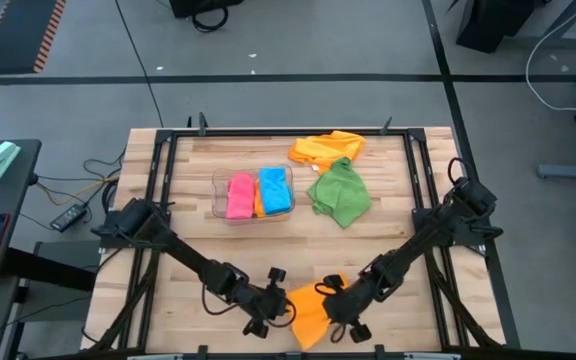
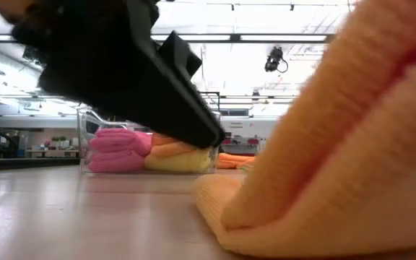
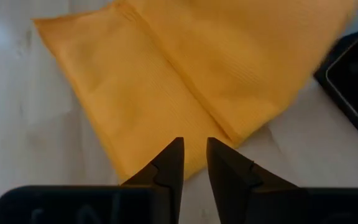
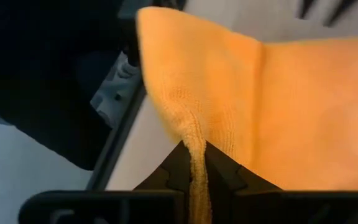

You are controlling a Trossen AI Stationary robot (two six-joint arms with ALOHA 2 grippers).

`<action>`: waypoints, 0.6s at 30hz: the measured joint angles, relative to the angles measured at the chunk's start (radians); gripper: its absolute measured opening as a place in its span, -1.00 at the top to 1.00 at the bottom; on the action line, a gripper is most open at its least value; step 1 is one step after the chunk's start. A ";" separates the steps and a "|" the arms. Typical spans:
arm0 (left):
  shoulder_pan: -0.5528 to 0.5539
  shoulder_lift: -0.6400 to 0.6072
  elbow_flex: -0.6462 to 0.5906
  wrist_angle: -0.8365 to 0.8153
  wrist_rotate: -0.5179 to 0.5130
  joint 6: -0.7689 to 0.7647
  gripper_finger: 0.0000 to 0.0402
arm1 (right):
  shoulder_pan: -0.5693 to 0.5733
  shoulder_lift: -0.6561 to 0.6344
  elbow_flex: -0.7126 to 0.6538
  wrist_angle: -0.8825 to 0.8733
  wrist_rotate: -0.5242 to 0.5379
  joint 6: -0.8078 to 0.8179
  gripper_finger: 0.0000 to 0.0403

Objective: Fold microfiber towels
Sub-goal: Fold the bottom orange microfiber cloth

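An orange microfiber towel lies near the table's near edge, between my two grippers. In the left wrist view it shows doubled over, with a fold line across it. My left gripper hovers at the towel's left side, its fingers a narrow gap apart with nothing between them. My right gripper is shut on the towel from the right. In the low view the towel fills the right foreground, rising off the tabletop. My right gripper pinches an edge of the orange towel between its two fingers. The fingers slant down from the table's right side. That edge is raised, and the cloth hangs down from the fingers. The towel's near part rests on the table.
A clear bin at mid-table holds folded pink and blue towels with an orange one between. A crumpled green towel and a yellow-orange one lie to its right. Bare wood lies between bin and grippers.
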 joint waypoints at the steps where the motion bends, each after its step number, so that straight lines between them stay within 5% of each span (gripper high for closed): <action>1: -0.005 0.011 0.000 0.008 -0.010 0.001 0.63 | -0.006 0.001 0.000 -0.010 -0.005 0.001 0.82; 18: -0.021 0.067 0.000 0.038 -0.062 0.028 0.72 | -0.099 0.001 -0.064 -0.005 -0.026 0.093 0.82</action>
